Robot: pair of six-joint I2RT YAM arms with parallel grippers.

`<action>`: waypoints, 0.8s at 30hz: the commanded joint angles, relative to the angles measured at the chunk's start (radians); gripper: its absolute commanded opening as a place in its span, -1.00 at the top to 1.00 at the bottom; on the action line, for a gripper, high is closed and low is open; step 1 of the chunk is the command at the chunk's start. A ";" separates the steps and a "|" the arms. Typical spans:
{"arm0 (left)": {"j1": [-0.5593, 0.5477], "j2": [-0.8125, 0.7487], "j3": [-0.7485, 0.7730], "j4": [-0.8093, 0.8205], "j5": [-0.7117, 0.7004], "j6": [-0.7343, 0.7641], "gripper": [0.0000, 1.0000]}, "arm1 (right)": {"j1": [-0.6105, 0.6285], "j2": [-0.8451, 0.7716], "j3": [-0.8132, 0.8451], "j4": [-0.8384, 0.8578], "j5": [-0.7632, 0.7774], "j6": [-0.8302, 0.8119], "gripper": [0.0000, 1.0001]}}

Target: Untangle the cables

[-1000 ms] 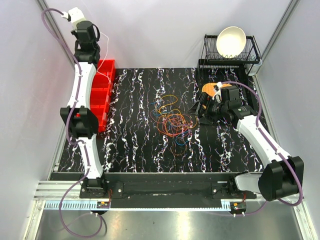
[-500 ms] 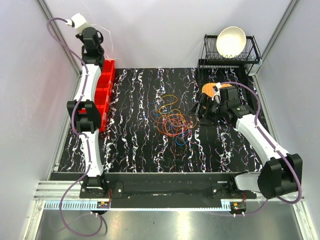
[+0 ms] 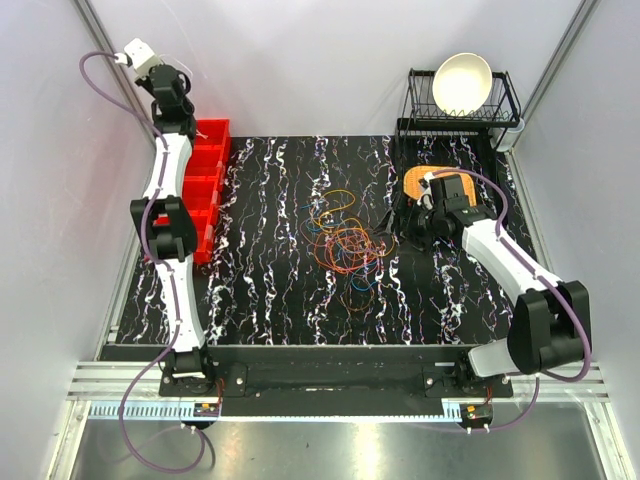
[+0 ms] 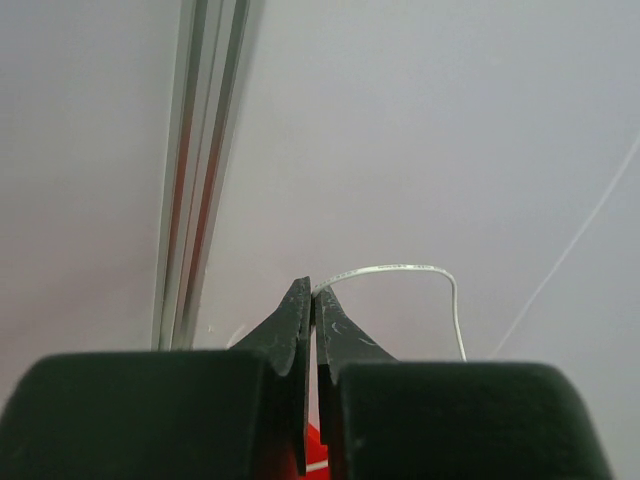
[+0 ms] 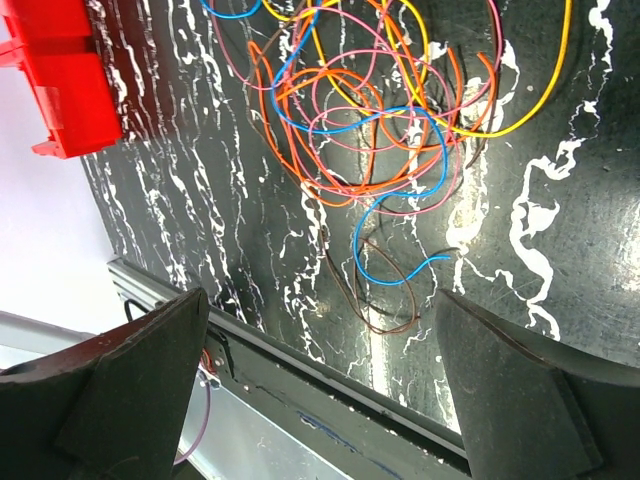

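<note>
High in the far left corner, above the red bin (image 3: 208,180) along the tabletop's (image 3: 270,290) left edge, the left claw (image 4: 312,295) is pinched tight on a thin white wire (image 4: 400,267) that arcs off to its right. The cables (image 3: 342,240) lie in a loose orange, yellow, blue and pink heap mid-tabletop, well apart from the bin and every edge, with bare marbled surface on all sides. Just right of the heap the right claw (image 5: 320,310) hangs spread wide, holding nothing, and a dish rack (image 3: 500,105) with a white bowl (image 3: 462,82) stands at the far right corner.
</note>
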 commanded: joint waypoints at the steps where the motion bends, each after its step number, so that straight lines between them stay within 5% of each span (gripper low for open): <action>1: 0.007 0.048 0.051 0.113 0.024 -0.020 1.00 | 0.010 0.020 0.039 -0.008 0.008 -0.007 -0.97; 10: 0.010 0.093 0.034 0.122 0.052 -0.080 1.00 | 0.015 0.068 0.047 0.000 0.017 -0.002 -0.97; 13: 0.007 0.084 -0.051 0.202 0.036 -0.105 0.00 | 0.016 0.077 0.052 0.000 0.016 -0.001 -0.96; 14: 0.007 0.079 -0.067 0.207 0.035 -0.115 -0.96 | 0.019 0.076 0.052 0.002 0.014 0.001 -0.96; 24: -0.002 0.000 -0.100 0.095 0.066 -0.192 -0.97 | 0.033 0.037 0.038 0.000 0.007 0.013 -0.96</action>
